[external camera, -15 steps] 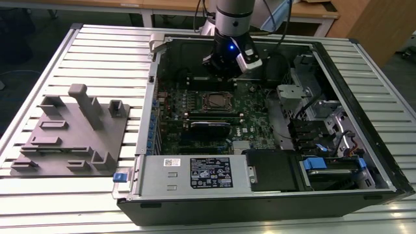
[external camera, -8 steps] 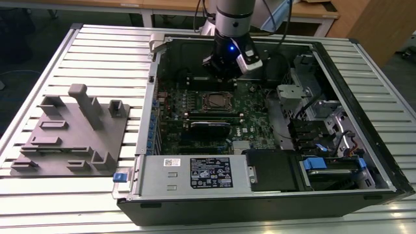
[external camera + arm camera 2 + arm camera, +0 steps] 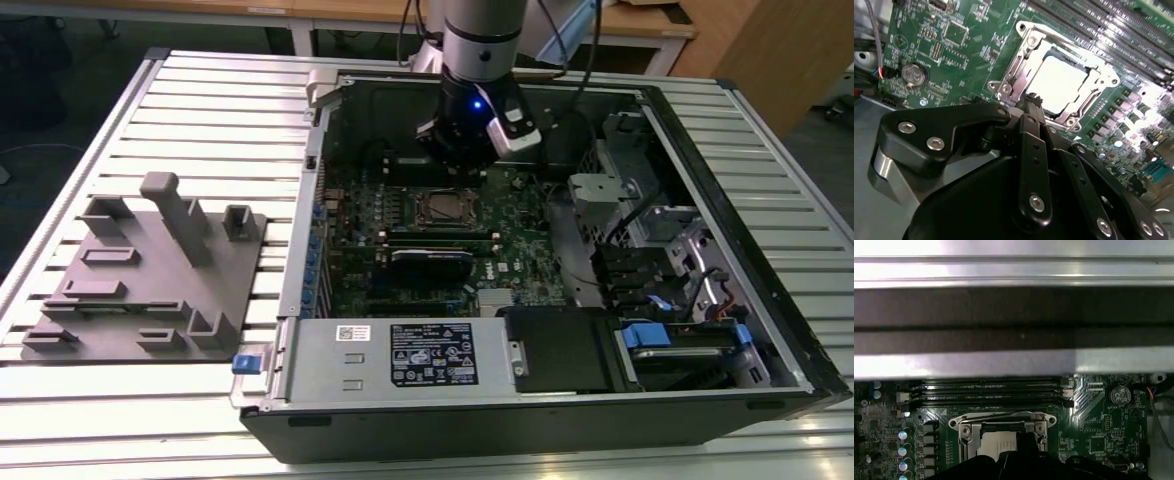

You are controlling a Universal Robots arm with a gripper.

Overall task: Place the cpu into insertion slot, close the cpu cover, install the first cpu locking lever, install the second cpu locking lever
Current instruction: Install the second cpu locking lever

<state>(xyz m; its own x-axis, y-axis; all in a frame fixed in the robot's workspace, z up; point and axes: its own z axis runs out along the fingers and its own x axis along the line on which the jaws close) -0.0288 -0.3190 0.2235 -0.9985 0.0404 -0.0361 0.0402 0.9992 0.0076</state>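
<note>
Gripper point(image 3: 1033, 107): fingers closed together, empty, poised at the socket edge, seemingly to push.
Cpu point(image 3: 1058, 82): seated in insertion slot point(image 3: 1019, 75), cpu cover point(image 3: 1074, 52) lying flat around it.

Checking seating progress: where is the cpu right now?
In the second wrist view the cpu lies in the insertion slot, framed by the cpu cover, just beyond the claw.
</note>
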